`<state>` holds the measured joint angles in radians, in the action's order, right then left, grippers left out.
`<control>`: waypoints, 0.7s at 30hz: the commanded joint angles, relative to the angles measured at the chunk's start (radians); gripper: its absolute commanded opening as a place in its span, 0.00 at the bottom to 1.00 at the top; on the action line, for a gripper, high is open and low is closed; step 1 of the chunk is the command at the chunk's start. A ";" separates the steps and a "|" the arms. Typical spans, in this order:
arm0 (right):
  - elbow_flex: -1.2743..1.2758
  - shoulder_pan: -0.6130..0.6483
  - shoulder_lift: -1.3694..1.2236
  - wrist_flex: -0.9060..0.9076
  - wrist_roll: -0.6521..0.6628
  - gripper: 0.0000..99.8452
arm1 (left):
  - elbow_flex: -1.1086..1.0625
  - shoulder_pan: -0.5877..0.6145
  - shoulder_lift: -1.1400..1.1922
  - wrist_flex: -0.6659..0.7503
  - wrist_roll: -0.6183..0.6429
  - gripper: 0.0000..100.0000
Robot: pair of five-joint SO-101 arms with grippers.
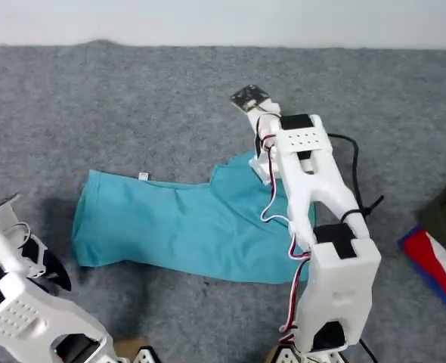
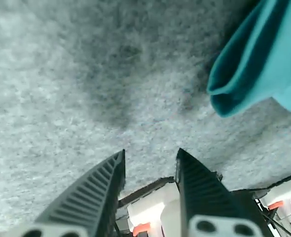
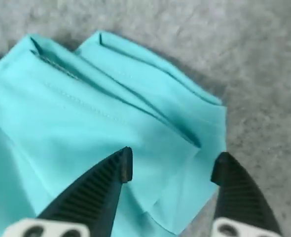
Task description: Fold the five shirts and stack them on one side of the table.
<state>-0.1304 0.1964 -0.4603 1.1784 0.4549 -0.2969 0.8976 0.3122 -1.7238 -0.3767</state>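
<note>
While teal shirt (image 1: pixel 185 227) lies on felt (image 1: pixel 94 106) — right pincer (image 3: pixel 174 163) spread above it.

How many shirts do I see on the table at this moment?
1 for certain: the teal shirt lies mid-table under the right gripper. Cloth cut off at the high view's right edge may be more shirts.

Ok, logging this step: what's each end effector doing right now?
Left end effector: open, empty, over grey felt.
Right end effector: open, over the teal fabric shirt, holding nothing.

The right arm (image 1: pixel 314 189) hides part of the teal shirt (image 1: pixel 170 227); the edge crops a striped garment (image 1: pixel 435 261).
</note>
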 commanded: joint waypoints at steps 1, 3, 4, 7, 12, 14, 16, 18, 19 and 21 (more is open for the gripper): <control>-0.043 0.004 -0.024 -0.010 0.006 0.23 | -0.001 0.005 -0.044 -0.029 -0.014 0.17; -0.043 0.001 -0.047 -0.010 0.006 0.22 | -0.001 0.005 -0.044 -0.029 -0.014 0.17; -0.043 0.001 -0.054 -0.010 0.006 0.21 | -0.001 0.003 -0.044 -0.029 -0.014 0.17; -0.043 0.001 -0.076 -0.019 0.006 0.21 | -0.001 0.002 -0.043 -0.029 -0.014 0.17; -0.043 0.001 -0.077 -0.015 0.008 0.21 | -0.001 0.002 -0.043 -0.029 -0.014 0.17; -0.043 0.001 -0.071 -0.005 0.008 0.17 | -0.001 0.002 -0.043 -0.029 -0.014 0.17; -0.057 0.001 -0.071 0.019 0.008 0.09 | -0.001 0.002 -0.043 -0.029 -0.014 0.17; -0.074 0.001 -0.073 0.033 0.006 0.01 | -0.001 0.002 -0.043 -0.029 -0.014 0.17; -0.075 0.001 -0.071 0.033 0.006 0.01 | -0.001 0.002 -0.043 -0.029 -0.014 0.17; -0.083 0.001 -0.065 0.039 0.006 0.03 | -0.001 0.002 -0.043 -0.029 -0.014 0.17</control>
<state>-0.1642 0.1933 -0.5447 1.1983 0.4549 -0.2969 0.8976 0.3122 -1.7238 -0.3767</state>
